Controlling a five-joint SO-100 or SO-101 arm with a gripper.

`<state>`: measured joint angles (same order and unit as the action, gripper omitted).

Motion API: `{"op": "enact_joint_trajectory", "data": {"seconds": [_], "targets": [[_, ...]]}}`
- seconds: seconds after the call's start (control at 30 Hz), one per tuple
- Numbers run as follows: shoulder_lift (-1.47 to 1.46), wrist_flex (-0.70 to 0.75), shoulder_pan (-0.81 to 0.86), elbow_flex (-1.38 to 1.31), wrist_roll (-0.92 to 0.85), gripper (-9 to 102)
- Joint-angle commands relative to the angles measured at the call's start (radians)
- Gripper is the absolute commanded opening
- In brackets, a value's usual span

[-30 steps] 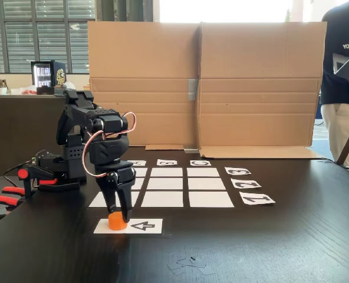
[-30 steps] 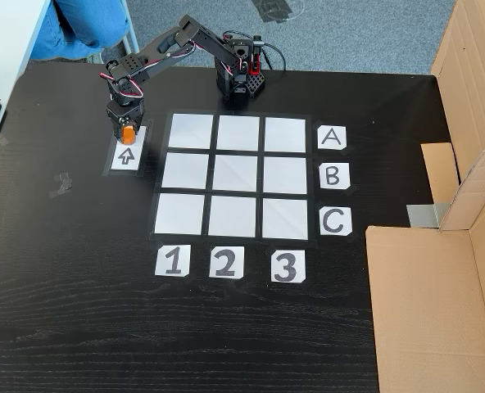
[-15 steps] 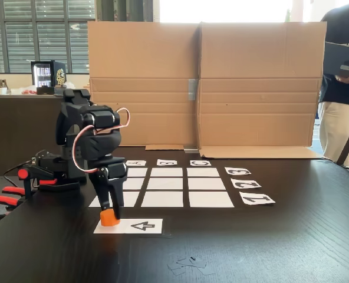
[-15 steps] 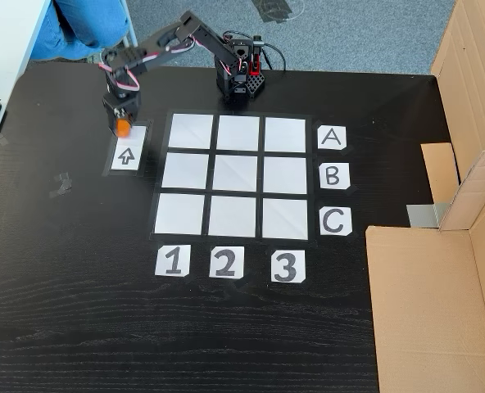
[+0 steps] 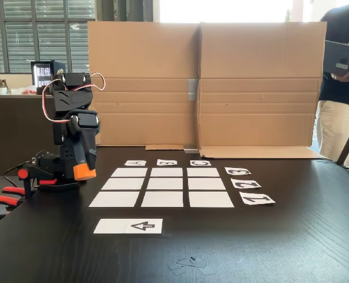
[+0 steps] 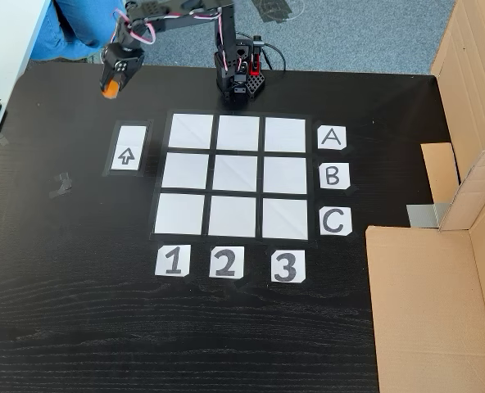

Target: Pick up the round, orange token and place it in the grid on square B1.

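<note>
Black table [image 6: 79, 311], end effector [image 6: 109, 88] gripping token [image 6: 108, 92] (aloft)

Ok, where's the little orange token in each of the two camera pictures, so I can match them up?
Fixed view from the table's side: the small bright orange plastic cylinder token is at the left, held in the black pincer above the table.
Fixed view from above: the token is at the upper left, at the pincer's tip.
Shared landmark: the white paper strip with the black arrow, now bare.

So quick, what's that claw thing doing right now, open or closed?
Gripper: closed on the orange token, lifted clear of the table.
</note>
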<state>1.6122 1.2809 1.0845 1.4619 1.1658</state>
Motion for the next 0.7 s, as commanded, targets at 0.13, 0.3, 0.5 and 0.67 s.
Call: {"op": "enact_joint_trajectory", "data": {"seconds": [0.13,0.3,0.5,0.67], "targets": [[0.236,-0.074,-0.080,0.101,-0.014,-1],[0.379,-0.075,-0.152,0.143,-0.011,-1],[0.492,-0.086,-0.288,0.238,-0.011,-1],[0.511,-0.087,-0.402,0.276,-0.009,-1]]}}
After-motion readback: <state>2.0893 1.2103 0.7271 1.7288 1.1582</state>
